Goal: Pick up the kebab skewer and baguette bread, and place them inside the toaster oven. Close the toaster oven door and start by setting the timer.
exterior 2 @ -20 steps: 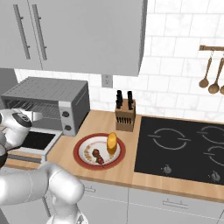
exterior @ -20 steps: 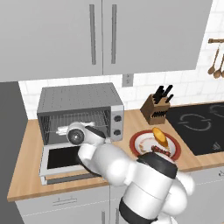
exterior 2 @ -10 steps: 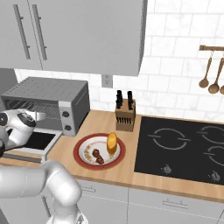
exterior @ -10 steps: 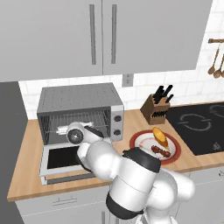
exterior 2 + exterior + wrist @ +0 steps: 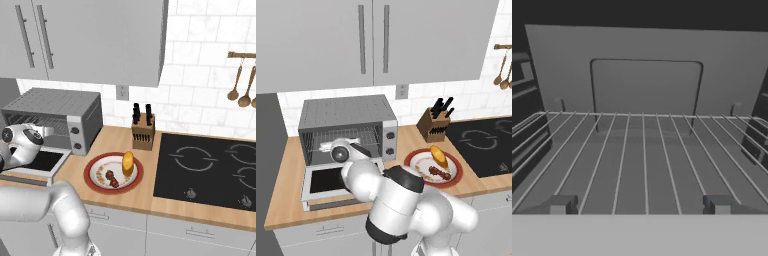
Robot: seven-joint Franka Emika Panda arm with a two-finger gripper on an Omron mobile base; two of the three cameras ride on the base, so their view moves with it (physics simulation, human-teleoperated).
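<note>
The toaster oven (image 5: 346, 112) stands at the counter's left with its door (image 5: 331, 181) dropped flat. My gripper (image 5: 325, 147) sits at the oven mouth, open and empty, and points inward. In the hand view the gripper (image 5: 639, 205) hovers just over the front of the bare wire rack (image 5: 642, 160). The baguette bread (image 5: 438, 156) and the kebab skewer (image 5: 440, 173) lie side by side on a red-rimmed plate (image 5: 416, 165) to the oven's right. The right base view has the same baguette bread (image 5: 128, 162), kebab skewer (image 5: 111, 177), plate (image 5: 92, 175) and toaster oven (image 5: 55, 102).
A knife block (image 5: 435, 125) stands behind the plate. A black cooktop (image 5: 483, 145) fills the counter's right end. Two knobs (image 5: 389, 142) sit on the oven's right panel. Wooden spoons (image 5: 239, 90) hang on the tiled wall; cabinets hang overhead.
The hand stays at the oven mouth with its jaws open. The arm's elbow and forearm have swung to the left and slightly up.
</note>
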